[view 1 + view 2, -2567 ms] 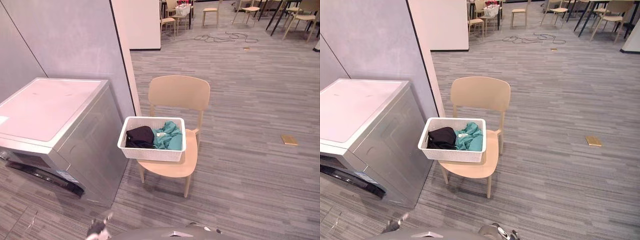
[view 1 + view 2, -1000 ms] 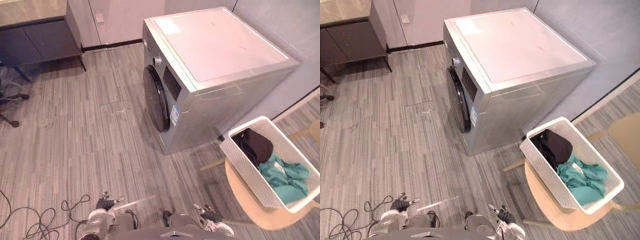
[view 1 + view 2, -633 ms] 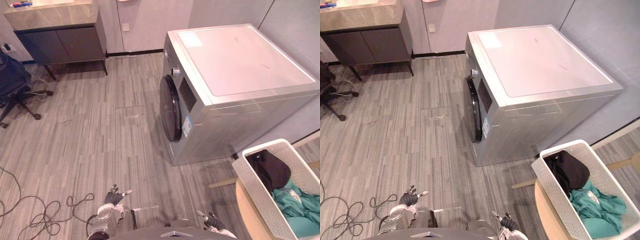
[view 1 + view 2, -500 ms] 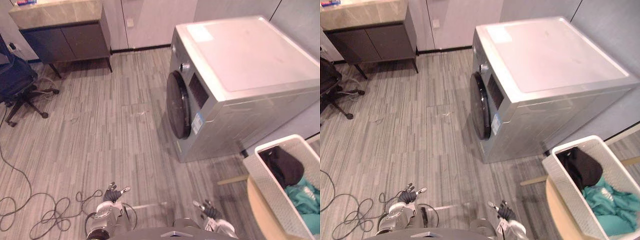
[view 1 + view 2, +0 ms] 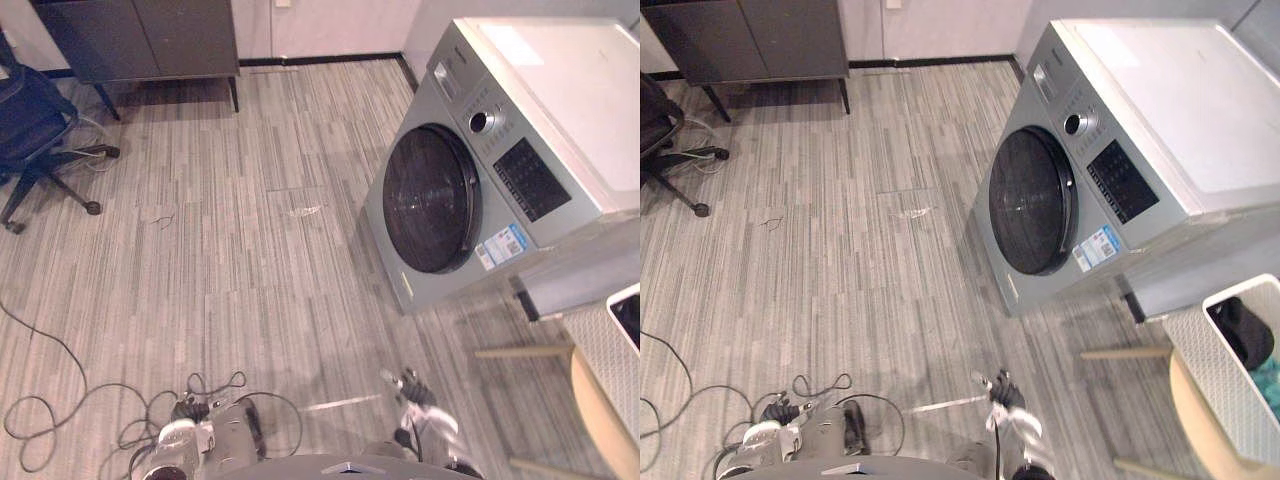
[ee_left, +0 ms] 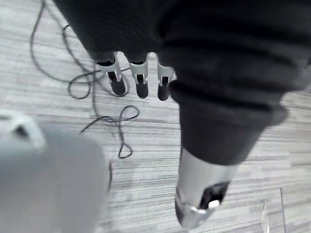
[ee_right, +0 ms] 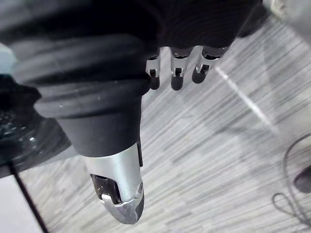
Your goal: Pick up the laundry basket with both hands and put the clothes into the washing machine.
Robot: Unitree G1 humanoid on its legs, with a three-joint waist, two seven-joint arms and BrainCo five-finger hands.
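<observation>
The silver washing machine [image 5: 540,130] stands at the right, its round dark door [image 5: 1032,200] shut. A white laundry basket [image 5: 1225,375] rests on a wooden chair [image 5: 1200,425] at the right edge, with a black garment [image 5: 1243,335] and some teal cloth [image 5: 1272,385] in it. My left hand [image 5: 190,410] hangs low at the bottom left and my right hand [image 5: 415,390] low at the bottom centre, both far from the basket. In the wrist views the left fingers [image 6: 137,80] and right fingers [image 7: 176,73] are straight and hold nothing.
A dark office chair [image 5: 40,130] stands at the far left and a dark cabinet [image 5: 140,30] on legs along the back wall. Grey plank floor [image 5: 250,250] stretches between me and the washing machine.
The camera has swung left: the washing machine's front now faces me and the basket has slid to the right edge. Both hands stay low and open.
</observation>
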